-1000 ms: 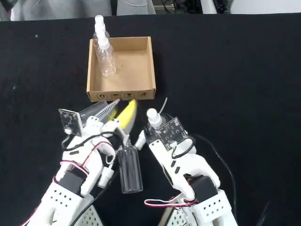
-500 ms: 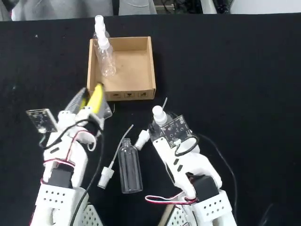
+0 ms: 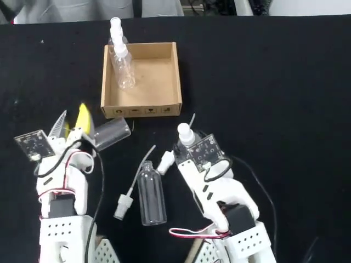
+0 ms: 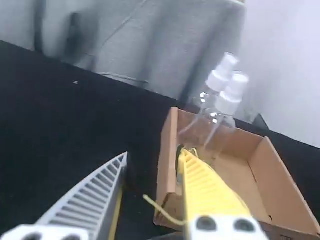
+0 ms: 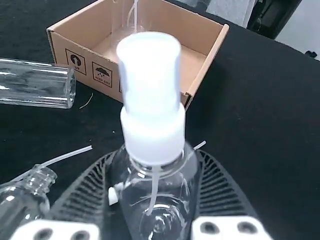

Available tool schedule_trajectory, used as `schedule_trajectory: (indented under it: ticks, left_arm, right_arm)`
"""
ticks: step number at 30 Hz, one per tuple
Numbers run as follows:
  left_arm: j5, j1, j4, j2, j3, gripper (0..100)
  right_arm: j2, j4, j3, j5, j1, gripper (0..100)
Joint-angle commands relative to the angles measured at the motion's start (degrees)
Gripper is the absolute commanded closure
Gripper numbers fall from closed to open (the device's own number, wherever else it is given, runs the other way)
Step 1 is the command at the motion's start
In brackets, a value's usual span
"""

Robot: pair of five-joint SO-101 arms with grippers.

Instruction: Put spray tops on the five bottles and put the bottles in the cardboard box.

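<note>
Right gripper (image 5: 156, 165) is clamped on an upright capped bottle (image 5: 150, 125), just in front of the box (image 3: 141, 110). Left gripper (image 4: 152, 156) hangs partly open with nothing in it, off the box's front-left corner. Two more bottles (image 3: 123, 68) stand inside.

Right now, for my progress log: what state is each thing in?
cardboard box: open-topped, holding two bottles.
boxed bottles: spray tops on, leaning in a corner.
held bottle: spray top on, upright.
right gripper: shut on held bottle.
lying bottle: on its side, neck uncapped.
loose spray top: lying beside it, unattached.
clear cylinder: on its side near the box.
left gripper: open, empty.
</note>
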Motion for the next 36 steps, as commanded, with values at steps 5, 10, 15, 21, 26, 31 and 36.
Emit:
schedule_trajectory:
  ticks: [5, 10, 15, 21, 26, 31, 36]
  left_arm:
    - [-0.4, -5.0, 0.1, -0.8, 2.0, 85]
    - [-0.4, -6.9, 0.5, -0.3, 2.0, 93]
    - [-0.4, -8.3, 0.5, -0.3, 2.0, 96]
    - [-0.4, -8.3, 0.5, -0.2, 2.0, 96]
    - [-0.4, -10.5, 0.4, -0.4, 2.0, 96]
    - [-0.4, -11.4, 0.4, -0.4, 2.0, 96]
    - [-0.4, -11.1, 0.4, -0.4, 2.0, 96]
  right_arm:
    - [-5.8, 0.2, -1.6, -0.6, 1.5, 91.3]
    - [-5.8, -0.3, -0.5, -0.6, 1.5, 91.3]
    - [-5.8, -0.3, -0.5, -0.6, 1.5, 91.3]
    - [-5.8, -0.3, -0.5, -0.6, 1.5, 91.3]
    - [-5.8, -1.6, -1.5, -0.6, 1.5, 91.3]
    - [-5.6, -0.4, -5.8, -0.4, 1.6, 91.3]
    - [-5.4, -0.4, -10.8, -0.3, 1.6, 91.3]
